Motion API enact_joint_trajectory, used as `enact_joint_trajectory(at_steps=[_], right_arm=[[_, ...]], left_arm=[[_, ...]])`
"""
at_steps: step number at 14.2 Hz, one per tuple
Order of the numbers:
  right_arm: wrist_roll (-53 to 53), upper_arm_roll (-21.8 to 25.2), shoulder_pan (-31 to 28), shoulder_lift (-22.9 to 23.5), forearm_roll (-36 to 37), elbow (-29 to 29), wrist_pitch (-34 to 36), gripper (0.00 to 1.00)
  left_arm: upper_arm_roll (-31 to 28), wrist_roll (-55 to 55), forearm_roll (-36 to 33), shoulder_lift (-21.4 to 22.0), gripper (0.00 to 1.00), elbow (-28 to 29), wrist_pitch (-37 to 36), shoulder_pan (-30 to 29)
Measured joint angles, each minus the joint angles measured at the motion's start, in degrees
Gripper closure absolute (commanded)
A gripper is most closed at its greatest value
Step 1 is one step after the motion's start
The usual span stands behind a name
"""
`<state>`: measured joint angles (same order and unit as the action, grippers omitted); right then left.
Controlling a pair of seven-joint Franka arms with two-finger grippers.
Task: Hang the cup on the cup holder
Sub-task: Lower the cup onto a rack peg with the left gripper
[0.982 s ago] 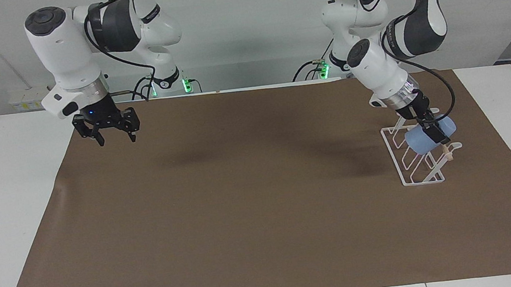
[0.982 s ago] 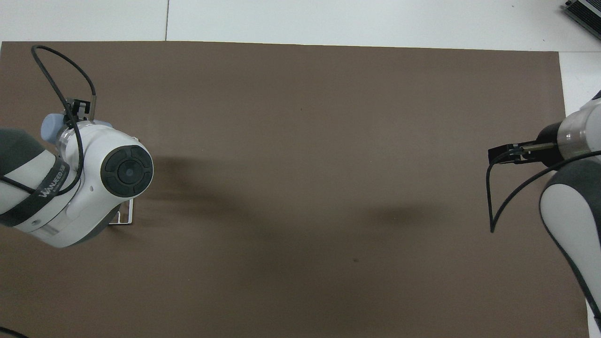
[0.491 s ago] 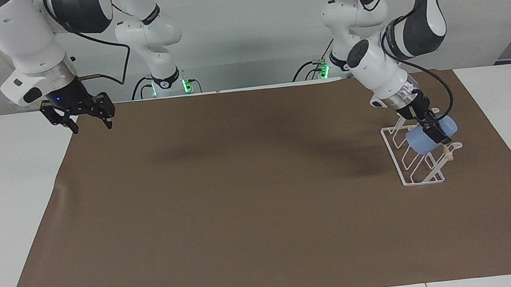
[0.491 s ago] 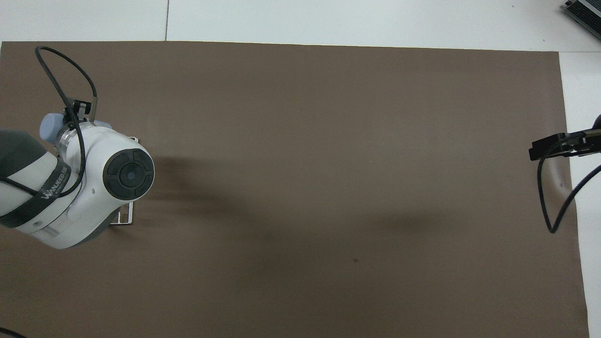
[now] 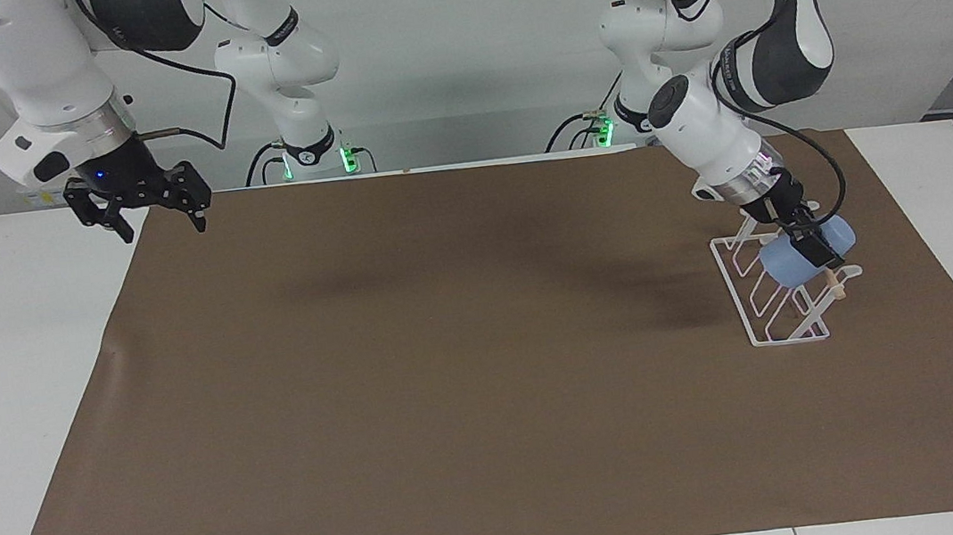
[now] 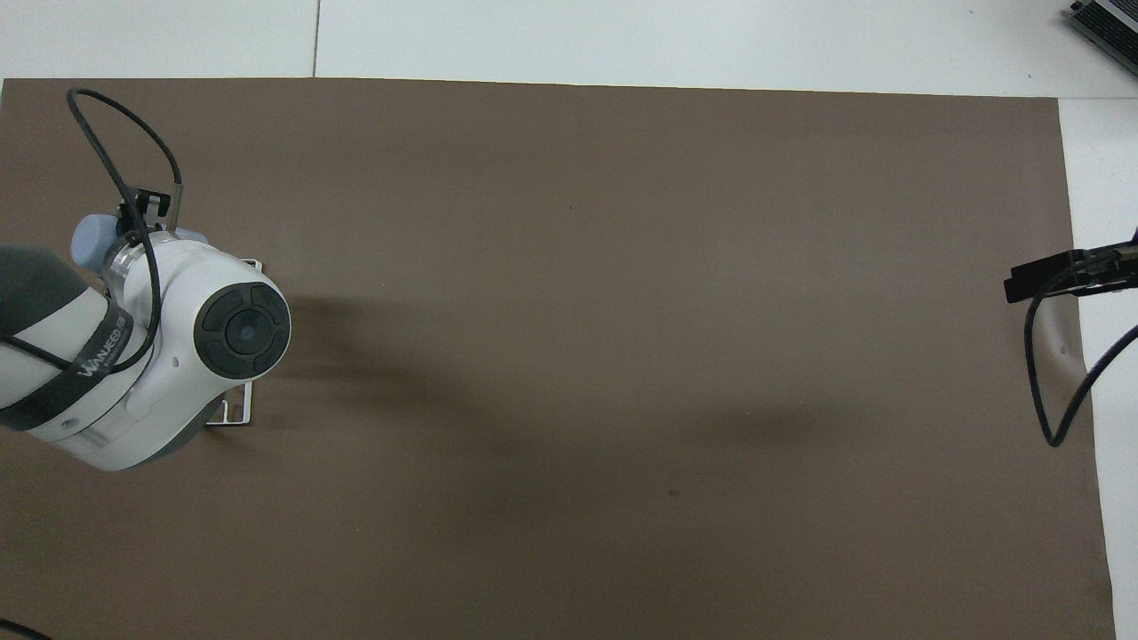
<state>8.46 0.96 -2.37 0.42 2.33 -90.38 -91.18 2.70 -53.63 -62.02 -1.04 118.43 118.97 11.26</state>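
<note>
- Right now my left end effector (image 5: 808, 246) is clamped on the cup (image 5: 805, 255), fingertips pressed against its light-blue wall, and it hangs over the cup holder (image 5: 779, 287) at the left arm's end of the worktop (image 5: 25, 400).
- So the cup is not lying off to one side of my end effector; it sits in the grip, and the relation that counts is cup to prong.
- Its long axis is tipped well off upright and runs across the line of my fingers: the end with the narrower, closed look points toward the worktop's outer edge, the other end toward the middle of the brown mat.
- The holder's white wire prongs slant upward, and the cup lies among the ones nearer the robots; from the facing view I cannot tell whether a prong is already inside the cup's mouth or only beside it.
- From overhead my own wrist hides nearly everything; only a bit of the cup (image 6: 89, 240) and a corner of the holder (image 6: 238, 411) peek out.
- I judge the coming move turns on lining that tilted axis up with a prong's slant before letting go.
- My right end effector (image 5: 157, 219) is spread wide and holding nothing, raised over the mat's corner at the right arm's end, well apart from the holder; that arm waits, so the left is plainly the arm for this.
</note>
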Motion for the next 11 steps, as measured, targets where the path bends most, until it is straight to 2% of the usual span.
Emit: enact_joint_trajectory(at_steps=[2, 3, 4, 5, 6, 11], right_arm=[[0.0, -0.43, 0.01, -0.02, 0.0, -0.16, 0.26, 0.0], [0.0, -0.58, 0.02, -0.03, -0.3, -0.28, 0.38, 0.0], [0.0, -0.72, 0.04, -0.04, -1.55, -0.43, 0.54, 0.0], [-0.07, -0.79, 0.04, -0.07, -3.38, -0.59, 0.64, 0.0], [-0.17, -0.82, 0.04, -0.14, -4.92, -0.8, 0.69, 0.0], [-0.28, -0.61, -0.13, -0.77, -5.94, -1.6, 0.95, 0.0]], left_arm=[[-0.08, 0.0, -0.06, 0.0, 1.0, 0.38, 1.85, -0.56], [-0.13, 0.0, -0.09, -0.01, 0.69, 0.58, 2.21, -0.64], [-0.14, 0.0, -0.17, -0.01, 0.65, 0.73, 2.57, -0.72], [-0.14, 0.0, -0.26, -0.01, 0.27, 0.82, 2.77, -0.77], [-0.14, 0.0, -0.29, -0.01, 0.0, 0.86, 2.83, -0.81], [-0.1, 0.0, -0.38, 0.0, 0.0, 0.9, 2.9, -1.24]])
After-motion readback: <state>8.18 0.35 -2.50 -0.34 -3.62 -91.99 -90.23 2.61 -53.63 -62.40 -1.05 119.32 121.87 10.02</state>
